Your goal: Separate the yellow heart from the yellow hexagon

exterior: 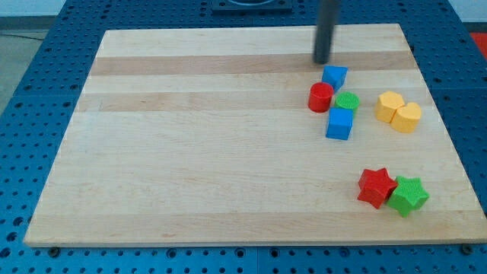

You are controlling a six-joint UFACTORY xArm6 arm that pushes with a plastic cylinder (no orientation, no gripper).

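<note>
The yellow hexagon [389, 106] and the yellow heart [407, 117] lie touching each other at the view's right side of the wooden board [190, 152], the heart to the lower right of the hexagon. My tip [323, 62] stands near the view's top, well to the upper left of both yellow blocks and just above a small blue block [334, 76].
A red cylinder [321, 97], a green block [347, 101] and a blue cube [339, 123] cluster left of the yellow pair. A red star [377, 187] and a green star [409, 195] touch near the bottom right. Blue perforated table [30, 114] surrounds the board.
</note>
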